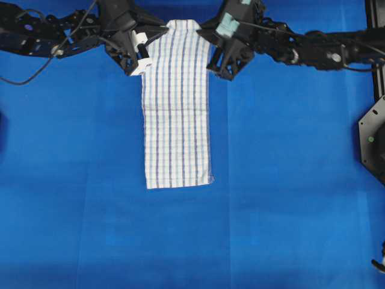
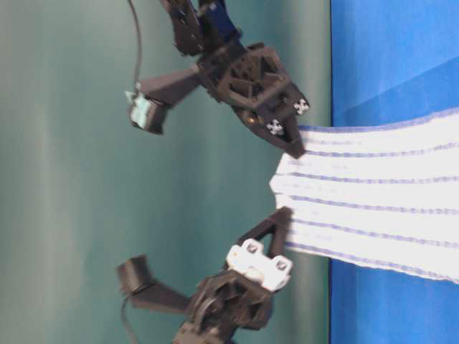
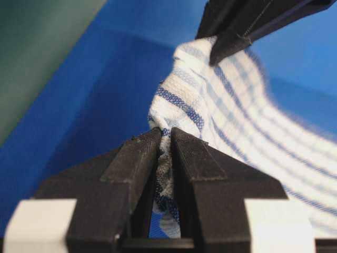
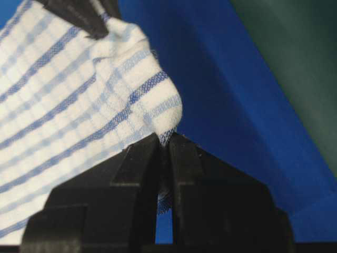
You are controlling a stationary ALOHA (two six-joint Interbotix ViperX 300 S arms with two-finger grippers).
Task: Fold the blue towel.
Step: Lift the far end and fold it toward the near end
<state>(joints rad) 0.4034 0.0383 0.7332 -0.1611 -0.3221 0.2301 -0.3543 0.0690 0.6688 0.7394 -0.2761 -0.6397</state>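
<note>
The white towel with blue stripes (image 1: 176, 114) is a long thin strip on the blue sheet (image 1: 289, 180) that covers the surface. It looks like it was already folded the long way once, bc the strip is narrow and has neat straight sides. So that part seems done.

Now the far end is off the surface. The left gripper (image 1: 144, 59) is pinching one far corner, w/ its fingers pressed tight on the cloth; the left wrist view shows cloth squeezed right btwn them. The right gripper (image 1: 218, 61) is pinching the other far corner the same way, fingers tight on the hem in the right wrist view. The table-level view shows the end held up in the air btwn both grippers, a bit bunched in the middle.

The near end lies flat, edge straight, well apart from the grippers.

What's left, I think: bring the held end over to the near end so the strip gets half as long, lay it down, let go. Maybe one more fold after that. So about halfway, prob.
</note>
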